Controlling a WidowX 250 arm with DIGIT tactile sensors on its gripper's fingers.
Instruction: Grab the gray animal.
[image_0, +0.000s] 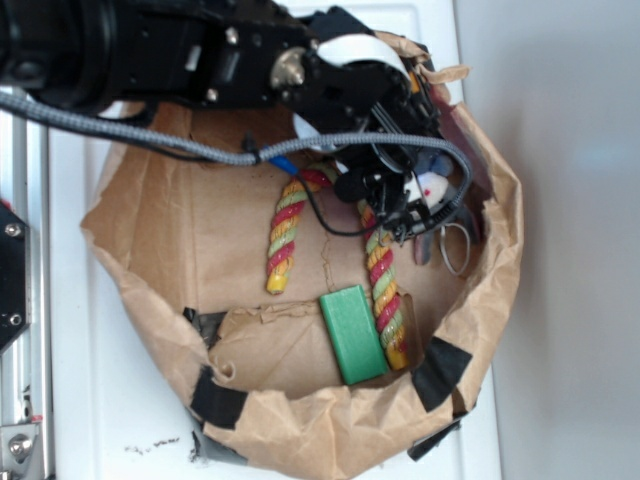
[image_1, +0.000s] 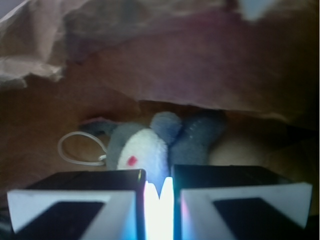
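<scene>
Gray animal (image_1: 150, 147): lies centre frame, ungrasped; my gripper (image_1: 159, 200) hovers just before it, jaws nearly pressed together on nothing; grab outstanding

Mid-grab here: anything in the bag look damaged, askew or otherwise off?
Nothing spilled. The paper bag's rim is torn and ragged, patched with black tape. The gray animal lies on its side against the bag wall, just ahead of the nearly shut pincer.

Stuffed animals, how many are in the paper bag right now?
1: the gray animal lies against the bag's far wall, right by the gripper. The arm covers part of the bag, so another could be hidden.
</scene>
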